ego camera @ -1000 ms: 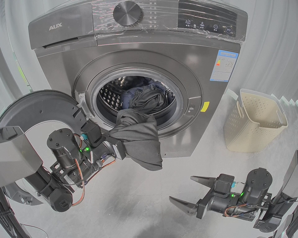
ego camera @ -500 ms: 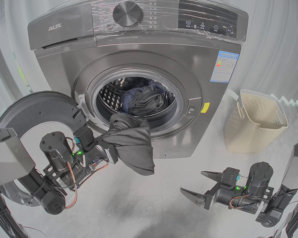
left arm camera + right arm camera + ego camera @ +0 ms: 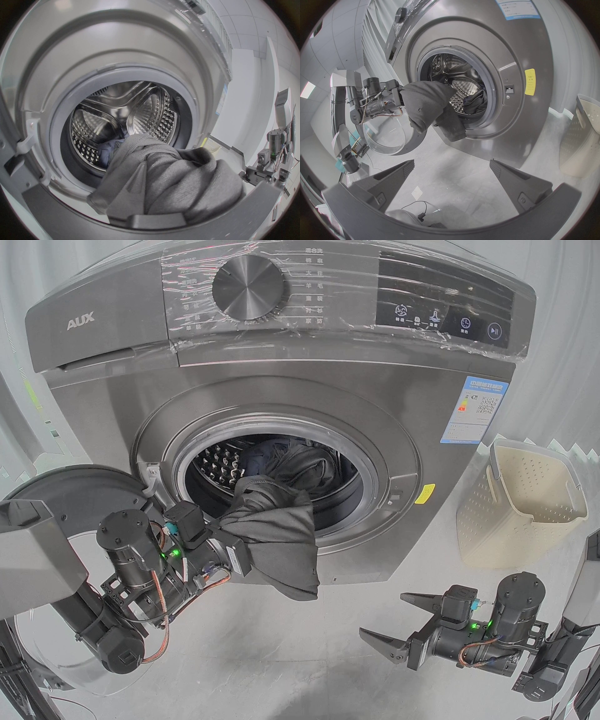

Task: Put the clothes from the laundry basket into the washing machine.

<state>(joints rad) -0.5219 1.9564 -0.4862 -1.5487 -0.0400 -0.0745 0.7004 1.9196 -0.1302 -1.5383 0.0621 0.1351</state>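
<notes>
Nearest me, my right hand (image 3: pixel 382 615) hangs low over the floor, jaws spread wide and holding nothing. My left hand (image 3: pixel 240 549) is clamped on a bunched dark grey garment (image 3: pixel 278 534) that droops over the lip of the washing machine (image 3: pixel 375 396) opening, half in at best. Beyond it, other dark clothes (image 3: pixel 306 464) lie in the drum (image 3: pixel 219 466), and the laundry basket (image 3: pixel 531 515) beside the machine looks empty, so I judge this the last piece.
</notes>
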